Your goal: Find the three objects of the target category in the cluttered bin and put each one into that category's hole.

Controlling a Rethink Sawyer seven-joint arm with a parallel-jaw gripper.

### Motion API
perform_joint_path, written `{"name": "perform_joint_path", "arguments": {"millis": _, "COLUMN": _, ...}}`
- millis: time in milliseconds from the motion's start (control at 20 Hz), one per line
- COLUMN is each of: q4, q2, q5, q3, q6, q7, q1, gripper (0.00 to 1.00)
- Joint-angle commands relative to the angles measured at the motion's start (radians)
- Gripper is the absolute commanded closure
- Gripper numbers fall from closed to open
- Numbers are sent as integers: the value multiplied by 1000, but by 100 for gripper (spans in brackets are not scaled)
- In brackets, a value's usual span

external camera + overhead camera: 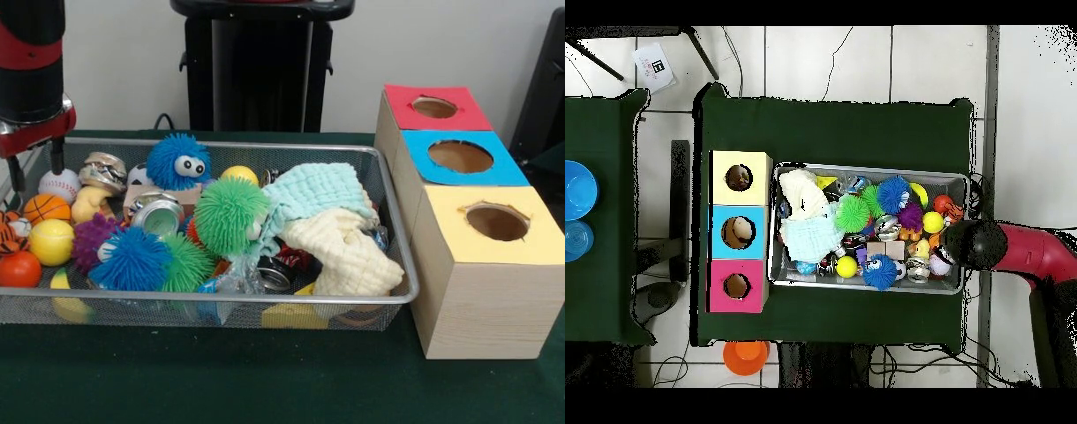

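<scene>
Hovering my gripper (35, 163) over the bin's (221, 300) end farthest from the boxes, I cannot tell how its fingers stand; only two dark stems show under the arm's cuff, right by the baseball (59, 184). Nothing appears held.

The task names no category, so I judge by what lies closest. Balls cluster directly beneath and just beside the gripper: the baseball, a basketball (46, 208), a yellow ball (51, 241) and an orange ball (19, 268); another yellow ball (239, 174) sits farther toward the bin's middle. Round things have no long axis, so approach angle matters little.

My count: four fuzzy puffs that I can separate, namely two blue (178, 161), one green (231, 214), one purple (92, 240), plus more green fuzz beside the lower blue one. Two cloths (340, 230), at least two crushed cans (157, 213). Three boxes with holes: red (434, 107), blue (460, 156), yellow (497, 222).

All three holes lie beyond the bin's opposite end, so any pick here means carrying across the whole bin.
</scene>
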Motion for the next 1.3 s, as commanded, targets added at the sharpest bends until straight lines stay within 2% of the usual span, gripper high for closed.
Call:
{"name": "perform_joint_path", "arguments": {"millis": 50, "q4": -41, "q2": 78, "q5": -72, "q3": -45, "q6": 66, "q7": 9, "q1": 37, "gripper": 0}}
{"name": "perform_joint_path", "arguments": {"millis": 750, "q4": -17, "q2": 98, "q5": -42, "q3": -74, "q6": 115, "q7": -32, "q1": 40, "gripper": 0}}
{"name": "perform_joint_path", "arguments": {"millis": 1000, "q4": -58, "q2": 119, "q5": -75, "q3": -122, "q6": 144, "q7": -18, "q1": 72, "gripper": 0}}
{"name": "perform_joint_path", "arguments": {"millis": 1300, "q4": -79, "q2": 152, "q5": -70, "q3": -141, "q6": 164, "q7": -38, "q1": 79, "gripper": 0}}
